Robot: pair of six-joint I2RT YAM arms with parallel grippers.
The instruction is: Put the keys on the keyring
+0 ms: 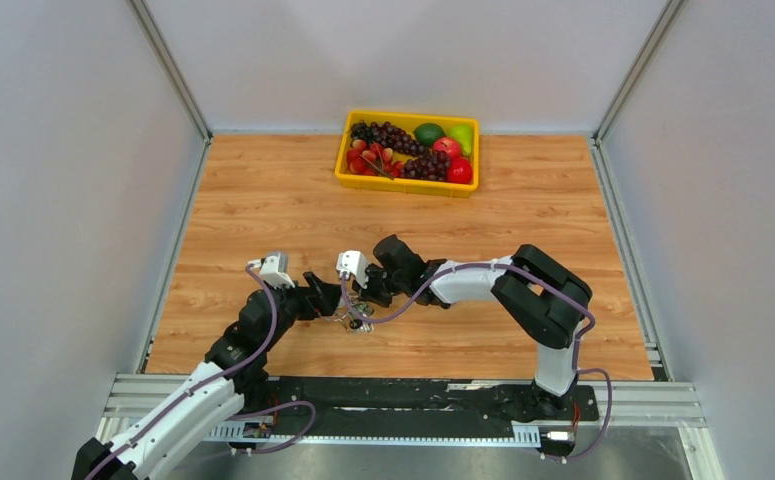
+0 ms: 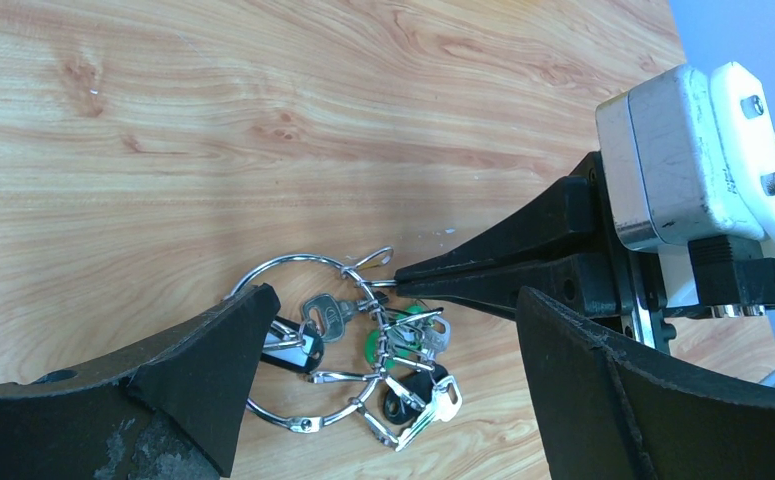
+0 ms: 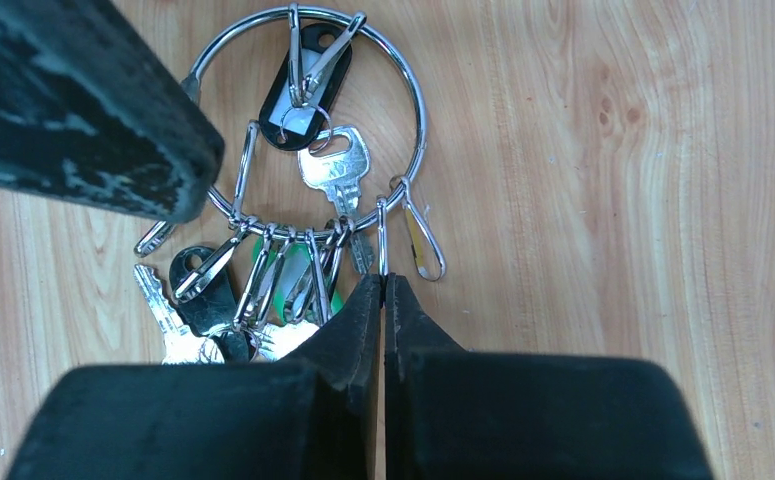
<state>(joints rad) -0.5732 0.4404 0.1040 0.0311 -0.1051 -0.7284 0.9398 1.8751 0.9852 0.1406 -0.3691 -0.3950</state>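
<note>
Right wrist view | keyring (image 3: 423,125) lies flat on the table (image 3: 613,200), with keys (image 3: 335,165) hanging on it by clips | right gripper (image 3: 383,290) squeezed tight on the end of one clip (image 3: 381,235), maybe to keep the bunch steady | left gripper (image 1: 328,297) spread wide over the ring, holding nothing

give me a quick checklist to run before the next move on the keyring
1. right gripper shut on a clip wire of the keyring: ok
2. left gripper open, one finger on either side of the keyring: ok
3. keyring lying flat on the table: ok
4. all keys hooked on clips: cannot tell, they overlap
5. pinched clip open to take a key: cannot tell
6. yellow fruit tray well away from both arms: ok
</note>
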